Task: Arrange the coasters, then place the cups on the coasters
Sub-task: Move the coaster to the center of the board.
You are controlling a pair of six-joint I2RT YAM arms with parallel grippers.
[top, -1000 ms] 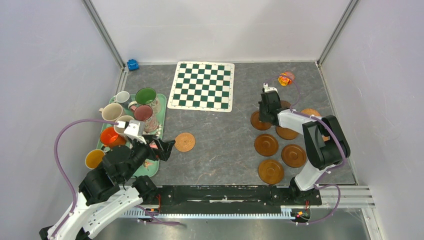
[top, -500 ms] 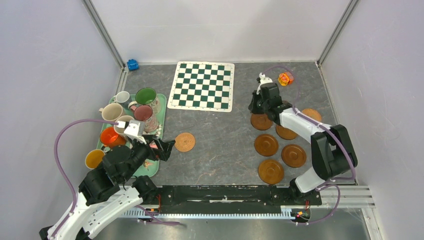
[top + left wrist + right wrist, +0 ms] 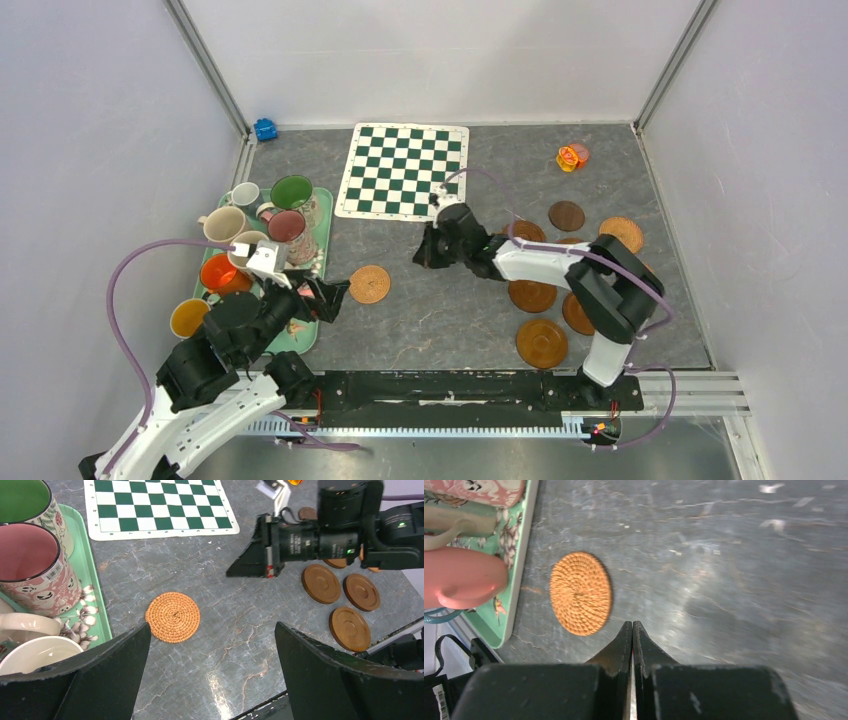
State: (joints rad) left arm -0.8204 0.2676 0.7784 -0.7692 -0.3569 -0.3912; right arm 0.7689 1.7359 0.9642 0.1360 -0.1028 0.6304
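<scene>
The right fingers (image 3: pixel 632 624) are clenched (nothing is held) near the woven coaster (image 3: pixel 580 593). The left fingers (image 3: pixel 335 300) are spread wide, empty.

A grey marbled tabletop (image 3: pixel 450 320) is boxed in by plain pale panels: a back wall (image 3: pixel 440 60), a left wall (image 3: pixel 90 150), a right wall (image 3: pixel 770 150); slim metal posts (image 3: pixel 208 70) mark the far corners; a black rail (image 3: pixel 440 385) edges the near side; the light is soft and even.

The left arm (image 3: pixel 215 350) crouches at the near left corner, and its left gripper (image 3: pixel 330 300) has the jaws spread wide, holding nothing. The right arm (image 3: pixel 545 262) stretches leftward across the middle, its right gripper (image 3: pixel 427 252) pressed fully closed and empty.
</scene>
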